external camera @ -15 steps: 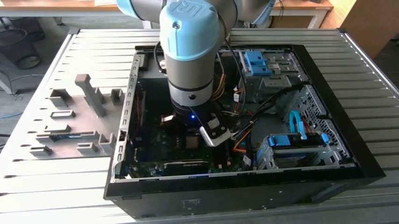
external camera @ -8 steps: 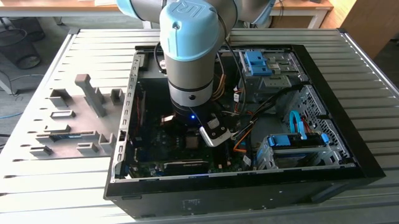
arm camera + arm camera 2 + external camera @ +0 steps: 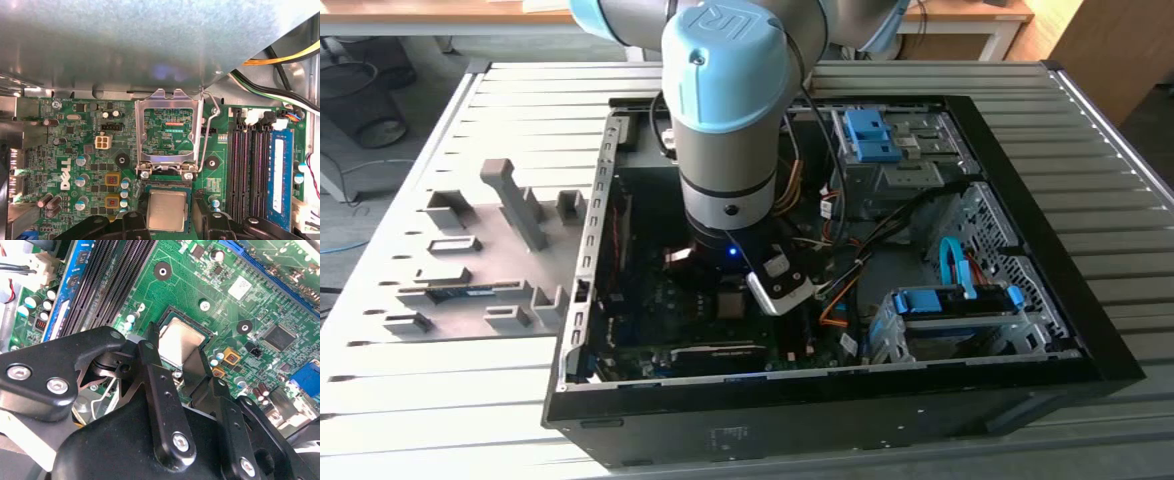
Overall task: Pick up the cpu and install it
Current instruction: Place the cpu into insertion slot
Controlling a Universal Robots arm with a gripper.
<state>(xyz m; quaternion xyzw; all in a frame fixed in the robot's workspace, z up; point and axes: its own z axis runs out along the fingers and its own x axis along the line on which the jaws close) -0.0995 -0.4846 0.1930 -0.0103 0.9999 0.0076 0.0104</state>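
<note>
The cpu (image 3: 167,210), a square chip with a silver lid, lies flat in the socket of the green motherboard (image 3: 70,165), also seen as cpu (image 3: 181,340) in the second wrist view. My gripper (image 3: 168,222) is low over it and closed on it. One black finger (image 3: 150,347) stands on each side of the chip, pressed against its edges. The socket's metal load plate (image 3: 167,130) is flipped up and its wire lever (image 3: 214,125) is raised. In the exterior view my arm (image 3: 727,150) reaches down into the open computer case (image 3: 1067,330).
Black memory slots (image 3: 247,170) and a blue memory stick (image 3: 280,172) run beside the socket. Cables (image 3: 854,270) and blue drive bays (image 3: 947,305) crowd the case on the exterior view's right. A grey parts fixture (image 3: 480,260) lies on the slatted table at the exterior view's left.
</note>
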